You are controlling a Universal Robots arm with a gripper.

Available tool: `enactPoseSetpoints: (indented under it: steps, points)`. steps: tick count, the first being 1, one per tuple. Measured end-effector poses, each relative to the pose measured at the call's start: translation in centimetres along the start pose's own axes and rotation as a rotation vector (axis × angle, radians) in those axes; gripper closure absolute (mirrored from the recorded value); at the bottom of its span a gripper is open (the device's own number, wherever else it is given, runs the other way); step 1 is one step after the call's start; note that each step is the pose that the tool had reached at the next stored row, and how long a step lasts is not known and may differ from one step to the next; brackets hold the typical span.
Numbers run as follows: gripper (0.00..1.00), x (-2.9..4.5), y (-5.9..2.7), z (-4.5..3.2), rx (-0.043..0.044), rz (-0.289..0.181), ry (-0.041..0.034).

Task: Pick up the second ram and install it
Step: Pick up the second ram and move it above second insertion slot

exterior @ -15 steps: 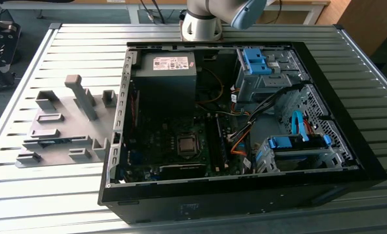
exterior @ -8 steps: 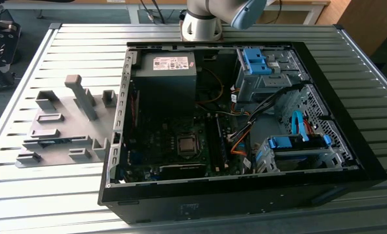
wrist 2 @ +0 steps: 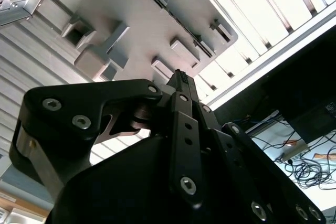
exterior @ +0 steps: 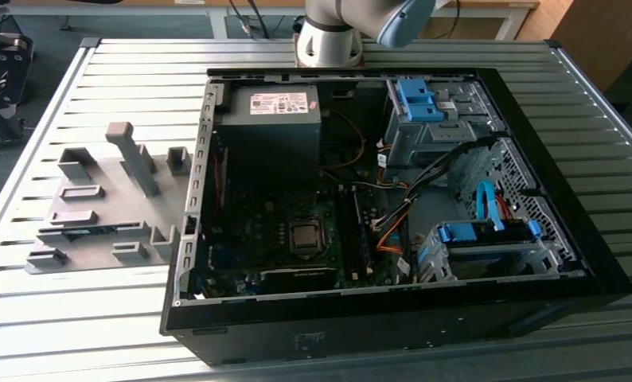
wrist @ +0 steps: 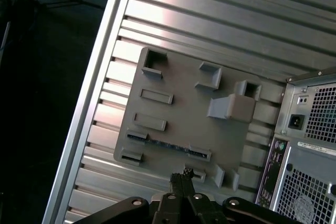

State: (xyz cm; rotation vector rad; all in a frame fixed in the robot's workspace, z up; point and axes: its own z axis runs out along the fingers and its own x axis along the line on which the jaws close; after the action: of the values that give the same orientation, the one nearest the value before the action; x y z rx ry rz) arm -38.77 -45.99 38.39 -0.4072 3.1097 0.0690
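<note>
Though slim, second ram (wrist: 168,144) in grey fixture (wrist: 184,109)

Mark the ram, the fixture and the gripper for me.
ram (wrist: 168,144): first wrist view, middle of the stick lying in the fixture.
fixture (wrist: 184,108): first wrist view, bare flat between its blocks.
gripper (wrist: 184,173): first wrist view, between the fingertips.

No print can be read. White label (exterior: 278,103) on top of the power supply (exterior: 268,135), at the far end of the open case (exterior: 401,328): rows of small print, illegible. In the first wrist view, a pale label strip (wrist: 316,148) on the case's rear panel, just below the power socket (wrist: 296,121): also illegible.
</note>
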Motion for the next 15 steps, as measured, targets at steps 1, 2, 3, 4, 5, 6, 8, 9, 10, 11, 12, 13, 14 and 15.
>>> enactPoseSetpoints:
  steps: [1,2,3,4,5,6,8,9,10,11,12,13,14,15]
  points:
    - [0.89,0.00,0.00,0.00,-0.0001,-0.003,0.0001]
    - [0.89,0.00,0.00,0.00,-0.0001,-0.006,0.0002]
    - [0.89,0.00,0.00,0.00,-0.0001,-0.008,0.0003]
    - [0.89,0.00,0.00,0.00,-0.0001,-0.011,0.0004]
    - [0.89,0.00,0.00,0.00,-0.0002,-0.013,0.0005]
    - [0.89,0.00,0.00,0.01,-0.0002,-0.016,0.0006]
    - [0.89,0.00,0.00,0.00,-0.0003,-0.022,0.0009]
    - [0.89,0.00,0.00,0.01,-0.0003,-0.025,0.0010]
    - [0.89,0.00,0.00,0.01,-0.0003,-0.028,0.0011]
    - [0.89,0.00,0.00,0.01,-0.0003,-0.030,0.0012]
    - [0.89,0.00,0.00,0.01,-0.0004,-0.033,0.0014]
    - [0.89,0.00,0.00,0.01,-0.0004,-0.035,0.0014]
    - [0.89,0.00,0.00,0.01,-0.0004,-0.038,0.0016]
    - [0.89,0.00,0.00,0.01,-0.0004,-0.041,0.0017]
